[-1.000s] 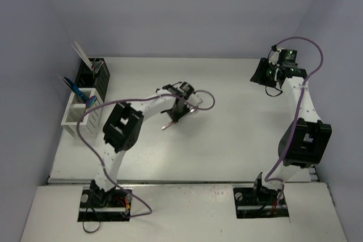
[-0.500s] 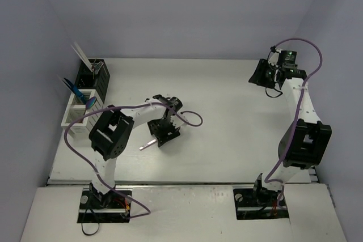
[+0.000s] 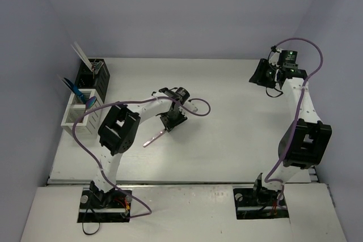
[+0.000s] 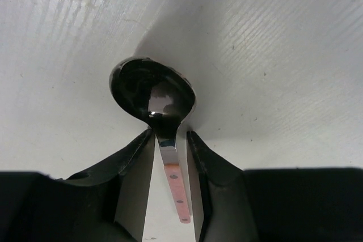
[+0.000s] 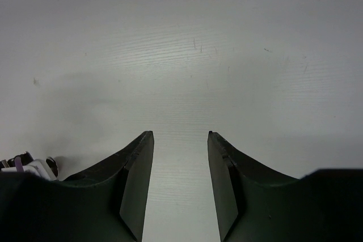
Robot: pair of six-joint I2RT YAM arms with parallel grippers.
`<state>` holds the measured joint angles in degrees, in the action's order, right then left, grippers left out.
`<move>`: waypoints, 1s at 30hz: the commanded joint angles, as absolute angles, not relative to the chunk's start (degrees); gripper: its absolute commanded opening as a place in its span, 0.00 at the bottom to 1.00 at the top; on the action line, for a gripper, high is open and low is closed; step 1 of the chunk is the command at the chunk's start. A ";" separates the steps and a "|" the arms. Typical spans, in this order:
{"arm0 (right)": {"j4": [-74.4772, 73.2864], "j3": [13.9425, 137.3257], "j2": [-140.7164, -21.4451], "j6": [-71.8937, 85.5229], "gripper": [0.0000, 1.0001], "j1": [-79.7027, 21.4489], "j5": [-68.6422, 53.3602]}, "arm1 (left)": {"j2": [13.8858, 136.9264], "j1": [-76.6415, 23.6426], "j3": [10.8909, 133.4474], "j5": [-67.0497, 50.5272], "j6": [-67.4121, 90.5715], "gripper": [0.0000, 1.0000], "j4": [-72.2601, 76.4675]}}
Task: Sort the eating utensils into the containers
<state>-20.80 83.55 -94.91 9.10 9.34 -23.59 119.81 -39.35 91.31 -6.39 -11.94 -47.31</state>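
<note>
Left gripper (image 4: 170,132) is down over the table (image 3: 227,140), jaws drawn in to a narrow slot with the neck of a spoon (image 4: 153,92) sitting right between them. There's barely any daylight on either side, and I can't tell whether the pads are pinching the metal or only flanking it. The dark, shiny bowl sticks out just past the fingertips, and the pink handle (image 3: 152,139) trails off to the near left, so the long axis runs far-right to near-left. Out from there, the white caddy (image 3: 76,114) and the black caddy (image 3: 97,77) stand at the left edge, left and a little far of the spoon, which makes this the nearer arm. The right gripper (image 5: 180,134) hangs half-open with nothing in it, well apart at the far right. From above the bowl is hidden under the gripper, and the wrist view shows the handle's end. The spoon rests on the table.
</note>
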 commanded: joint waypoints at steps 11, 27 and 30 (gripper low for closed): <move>-18.73 84.92 -91.38 10.38 0.38 9.67 -25.05 | 113.62 -38.48 82.61 -6.38 -12.91 0.27 -48.35; -19.10 85.46 -85.69 10.81 0.31 9.46 -23.88 | 81.07 -27.95 89.38 -15.93 -4.46 0.00 -37.48; -19.07 85.40 -84.98 10.72 0.30 9.25 -23.44 | 71.14 -21.89 84.20 -13.19 -4.08 0.00 -35.24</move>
<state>-20.83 83.57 -88.07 10.52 9.34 -23.83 87.12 -29.60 88.15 -14.06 -7.40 -40.60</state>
